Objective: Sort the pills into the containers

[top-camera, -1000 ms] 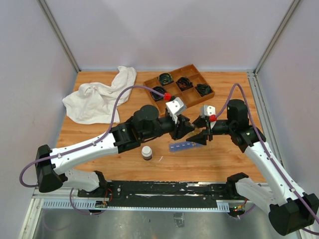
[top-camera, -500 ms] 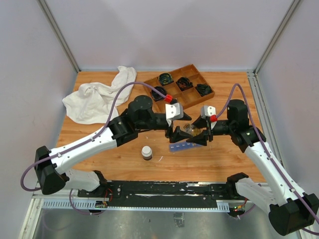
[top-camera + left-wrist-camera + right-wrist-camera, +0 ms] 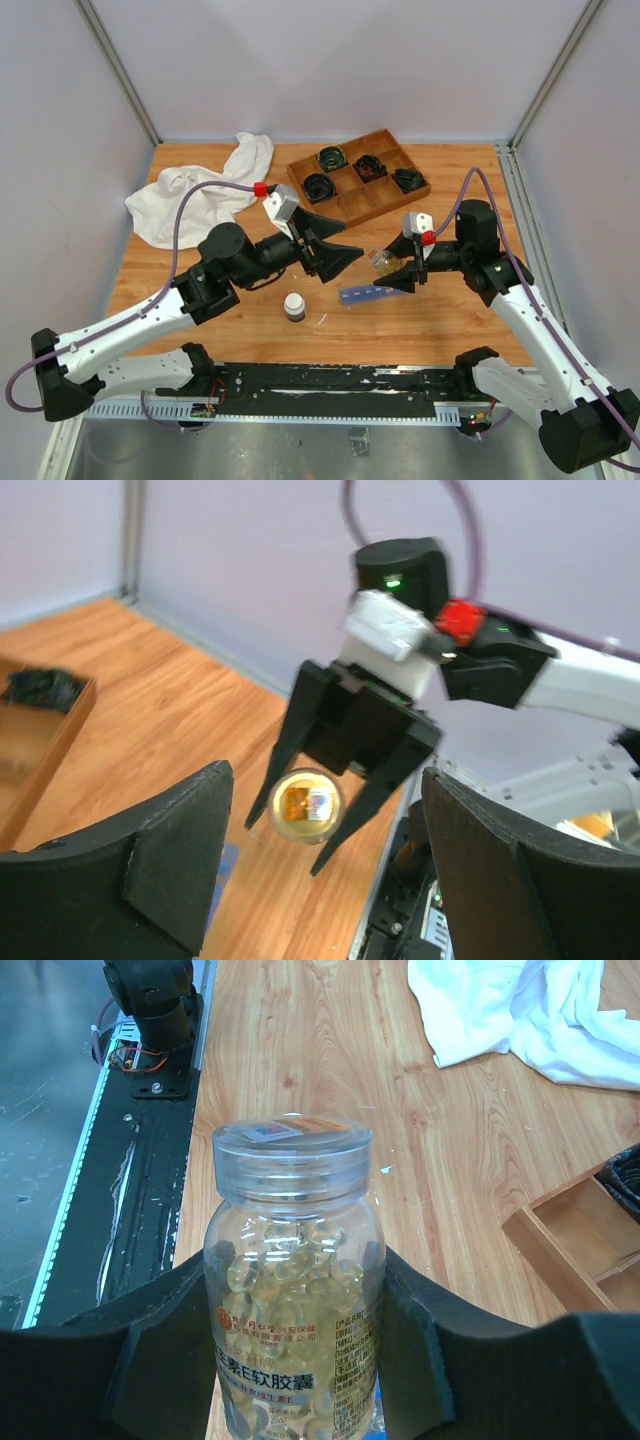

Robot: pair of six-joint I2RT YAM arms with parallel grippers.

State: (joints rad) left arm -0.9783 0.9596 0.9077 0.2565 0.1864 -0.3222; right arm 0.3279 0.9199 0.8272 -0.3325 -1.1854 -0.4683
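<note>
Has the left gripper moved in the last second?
Yes. The left gripper has pulled back leftward, open, away from the blue organizer and from the clear pill bottle held in the right gripper.

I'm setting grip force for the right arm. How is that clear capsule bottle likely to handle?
The clear bottle looks smooth and glossy, so it may slip in the right gripper. It seems well filled with capsules, so probably weighty for its size. Being round, it would likely roll if laid down.
</note>
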